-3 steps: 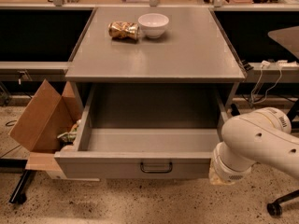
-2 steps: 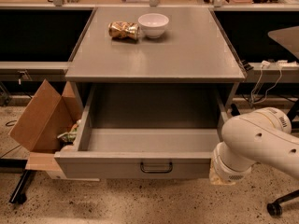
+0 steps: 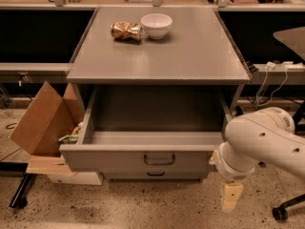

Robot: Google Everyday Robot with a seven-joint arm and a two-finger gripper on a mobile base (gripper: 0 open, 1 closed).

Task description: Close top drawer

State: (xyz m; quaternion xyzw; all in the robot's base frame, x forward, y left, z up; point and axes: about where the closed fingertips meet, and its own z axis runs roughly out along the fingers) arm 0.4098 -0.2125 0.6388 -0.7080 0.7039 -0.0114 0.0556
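Standing wide open beneath the grey cabinet top (image 3: pixel 190 51), the top drawer (image 3: pixel 109 160) juts toward the camera.
The gripper (image 3: pixel 231 197) points down just right of the drawer's front corner; whether it is spread or closed cannot be told.

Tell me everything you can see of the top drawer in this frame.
The top drawer is grey metal, cabinet-wide, pulled far out and level, with nothing visible inside. Its flat front carries a small dark centred loop handle. The end effector hangs low beside its front right corner; whether they touch cannot be told.
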